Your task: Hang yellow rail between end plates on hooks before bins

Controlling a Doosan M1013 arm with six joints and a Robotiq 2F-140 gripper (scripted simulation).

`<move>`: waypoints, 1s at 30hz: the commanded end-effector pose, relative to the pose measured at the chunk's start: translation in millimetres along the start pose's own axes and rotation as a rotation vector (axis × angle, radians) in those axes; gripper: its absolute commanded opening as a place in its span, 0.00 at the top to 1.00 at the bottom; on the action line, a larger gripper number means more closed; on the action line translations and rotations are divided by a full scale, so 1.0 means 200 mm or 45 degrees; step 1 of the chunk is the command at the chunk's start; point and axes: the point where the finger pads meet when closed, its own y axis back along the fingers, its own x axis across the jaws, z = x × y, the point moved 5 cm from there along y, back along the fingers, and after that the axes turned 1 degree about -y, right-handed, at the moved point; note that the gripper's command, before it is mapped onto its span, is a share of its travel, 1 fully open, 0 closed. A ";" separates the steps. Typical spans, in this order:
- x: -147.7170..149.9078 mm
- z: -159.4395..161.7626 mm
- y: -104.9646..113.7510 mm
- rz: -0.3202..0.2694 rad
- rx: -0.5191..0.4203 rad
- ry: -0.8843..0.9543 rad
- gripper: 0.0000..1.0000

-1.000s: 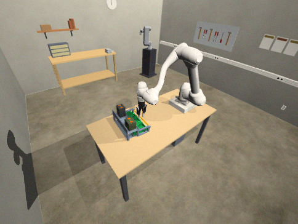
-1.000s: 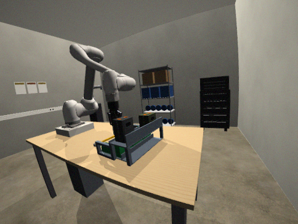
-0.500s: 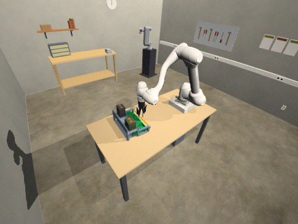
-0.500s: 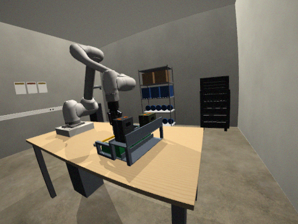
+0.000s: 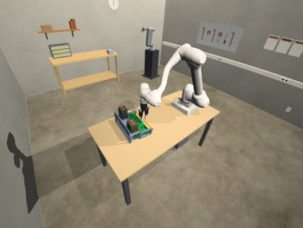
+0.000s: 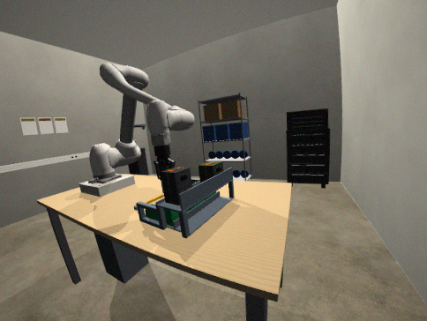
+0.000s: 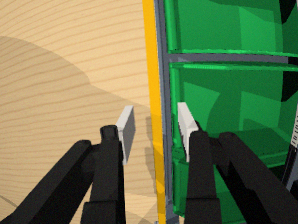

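Note:
The yellow rail (image 7: 152,63) runs straight along the grey front edge of the green bins (image 7: 226,83). It also shows as a thin yellow strip in the top view (image 5: 148,123) and the exterior view (image 6: 153,199). My gripper (image 7: 156,116) hangs over the rail, pointing down, with one finger on each side of it. The fingers stand apart and clear of the rail, so the gripper is open. The gripper also shows beside the rack in the top view (image 5: 144,115). The hooks and their end plates are hidden from me.
A grey rack (image 5: 133,126) holds the green bins and two dark boxes (image 5: 123,111) (image 5: 133,126) with orange marks. The arm's base (image 5: 187,106) is bolted at the table's far corner. A grey divider (image 7: 233,63) crosses between the bins.

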 end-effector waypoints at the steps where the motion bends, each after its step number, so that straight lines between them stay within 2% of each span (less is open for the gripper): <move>1: 0.00 0.00 0.00 0.000 0.000 0.000 0.63; 12: 0.00 0.00 0.00 0.000 0.000 0.000 0.63; 17: 0.00 0.00 0.20 0.000 0.000 0.000 0.63; 29: 0.00 0.00 0.20 0.000 0.000 0.000 0.63; 30: 0.00 0.00 0.26 0.000 0.000 0.000 0.63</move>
